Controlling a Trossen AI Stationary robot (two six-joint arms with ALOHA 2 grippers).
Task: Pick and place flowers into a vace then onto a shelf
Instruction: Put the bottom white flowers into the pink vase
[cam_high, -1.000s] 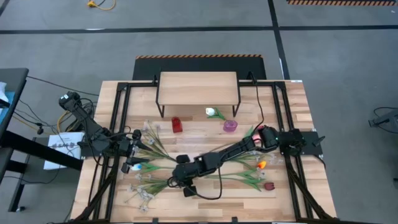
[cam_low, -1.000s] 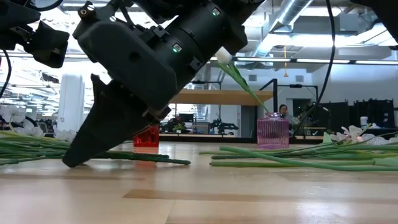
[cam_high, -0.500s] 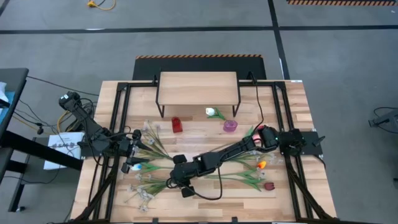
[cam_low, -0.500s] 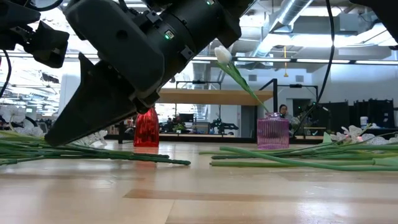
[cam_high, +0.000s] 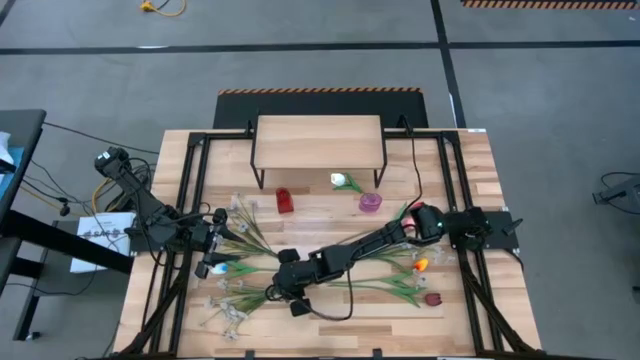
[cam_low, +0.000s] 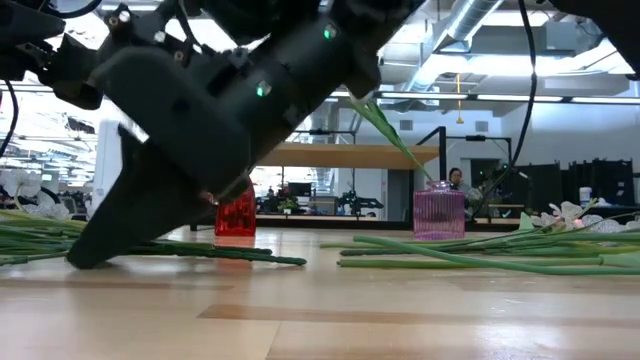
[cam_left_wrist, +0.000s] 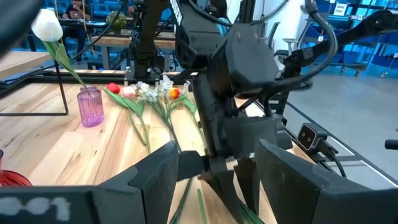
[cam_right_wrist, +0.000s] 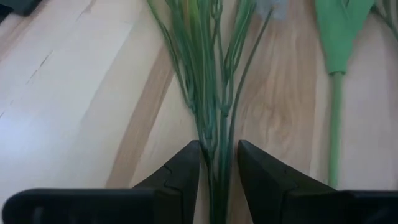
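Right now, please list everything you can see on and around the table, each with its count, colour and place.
shelf: one, light wood, far middle of the table.
red vase: one, in front of the shelf, empty.
purple vase: one, beside the red vase, holding a white tulip.
flowers lying flat: several, green stems, red and orange heads on the right side, white sprays on the left side.
paper sheet: one, white, beside the table's left edge.
person: one, seated in the room behind.
left pincer: open, at the left side.
right pincer: astride a bundle of green stems near the table's front middle.
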